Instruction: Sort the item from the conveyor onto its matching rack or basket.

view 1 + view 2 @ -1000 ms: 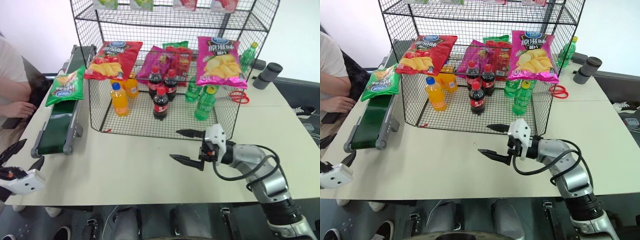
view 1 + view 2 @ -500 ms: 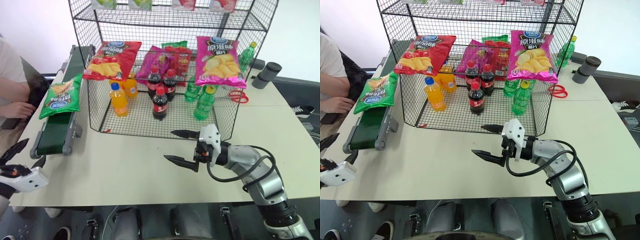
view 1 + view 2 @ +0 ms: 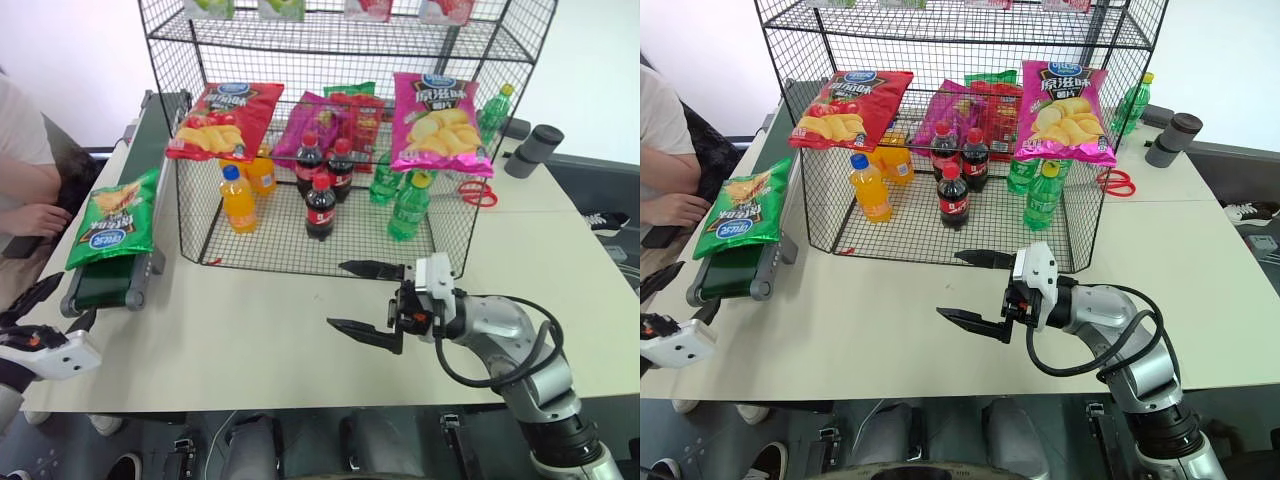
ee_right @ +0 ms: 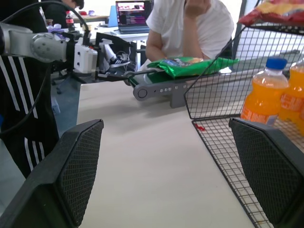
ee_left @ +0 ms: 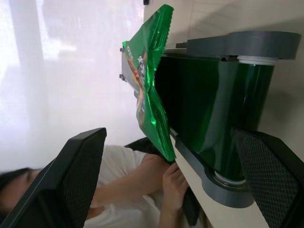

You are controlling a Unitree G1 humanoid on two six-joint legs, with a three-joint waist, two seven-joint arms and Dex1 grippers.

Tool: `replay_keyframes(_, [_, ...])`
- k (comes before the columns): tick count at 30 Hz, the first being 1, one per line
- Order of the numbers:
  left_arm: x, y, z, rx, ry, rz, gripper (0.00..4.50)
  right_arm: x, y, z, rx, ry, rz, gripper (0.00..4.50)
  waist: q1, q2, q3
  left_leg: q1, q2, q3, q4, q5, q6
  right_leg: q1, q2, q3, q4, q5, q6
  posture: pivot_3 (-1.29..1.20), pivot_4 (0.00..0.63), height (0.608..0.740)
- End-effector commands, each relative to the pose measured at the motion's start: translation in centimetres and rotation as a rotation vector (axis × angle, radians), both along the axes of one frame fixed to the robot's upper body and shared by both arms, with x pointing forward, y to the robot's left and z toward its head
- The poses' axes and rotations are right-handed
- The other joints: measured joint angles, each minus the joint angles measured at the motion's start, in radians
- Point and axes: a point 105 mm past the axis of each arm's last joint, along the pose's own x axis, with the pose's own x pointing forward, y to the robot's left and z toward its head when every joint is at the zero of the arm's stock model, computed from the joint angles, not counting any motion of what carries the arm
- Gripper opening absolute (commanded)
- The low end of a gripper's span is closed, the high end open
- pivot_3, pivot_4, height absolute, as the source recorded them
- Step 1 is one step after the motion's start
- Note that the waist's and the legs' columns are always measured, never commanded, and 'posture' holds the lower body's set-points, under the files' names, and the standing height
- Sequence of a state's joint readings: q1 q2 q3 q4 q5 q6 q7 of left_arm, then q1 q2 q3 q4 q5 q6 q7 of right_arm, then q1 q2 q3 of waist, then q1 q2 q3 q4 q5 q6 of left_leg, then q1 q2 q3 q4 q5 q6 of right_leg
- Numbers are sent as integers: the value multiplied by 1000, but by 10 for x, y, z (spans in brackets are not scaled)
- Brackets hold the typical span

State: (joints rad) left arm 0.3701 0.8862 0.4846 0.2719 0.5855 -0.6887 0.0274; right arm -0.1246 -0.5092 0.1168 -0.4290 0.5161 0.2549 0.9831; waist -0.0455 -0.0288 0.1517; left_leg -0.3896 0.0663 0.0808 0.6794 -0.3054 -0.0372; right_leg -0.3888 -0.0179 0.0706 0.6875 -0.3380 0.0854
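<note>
Black wire makes the tall grid rack, and its lower part is a big cage standing on the pale bench. Inside the cage stand three dark cola bottles, two orange drink bottles and two green bottles. One more green bottle stands behind the cage. One red crisp bag and one pink crisp bag hang on the cage front, and more bags lie behind them. The big words on the pink bag are large enough to read.

One shiny green crisp bag with a blue oval logo lies on the near end of the long dark green belt, by its grey roller.

The right tool hangs over the bench with its two black fingers wide apart, holding nothing. The left tool is near the belt end, fingers also apart and empty. A person's hand rests beside the belt.
</note>
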Motion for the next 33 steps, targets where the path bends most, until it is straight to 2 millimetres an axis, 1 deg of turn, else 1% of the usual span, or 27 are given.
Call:
replay_keyframes(1, [3,-2,10,-10,-43,-11,4500,-2,0,2,-28,-53,25,4430,0,0,0,0,0,0,0,0,0,0,0,0,0,0,0,0,150,740])
replay_keyframes(16, [7,-6,9,-25,-46,-14,4500,4,-1,2,-23,-55,1,4430,1,0,0,0,0,0,0,0,0,0,0,0,0,0,0,0,150,740])
replay_keyframes(27, [14,-16,8,-54,-50,-34,4500,4,-4,-3,-31,-55,-22,4430,1,0,0,0,0,0,0,0,0,0,0,0,0,0,0,0,150,740])
replay_keyframes(30, [14,-19,6,-69,-45,-41,3667,6,-5,-2,-33,-61,-33,4500,1,0,0,0,0,0,0,0,0,0,0,0,0,0,0,0,150,740])
replay_keyframes(33, [12,-18,5,-80,-44,-30,2279,8,-7,-2,-35,-64,-42,4500,1,0,0,0,0,0,0,0,0,0,0,0,0,0,0,0,150,740])
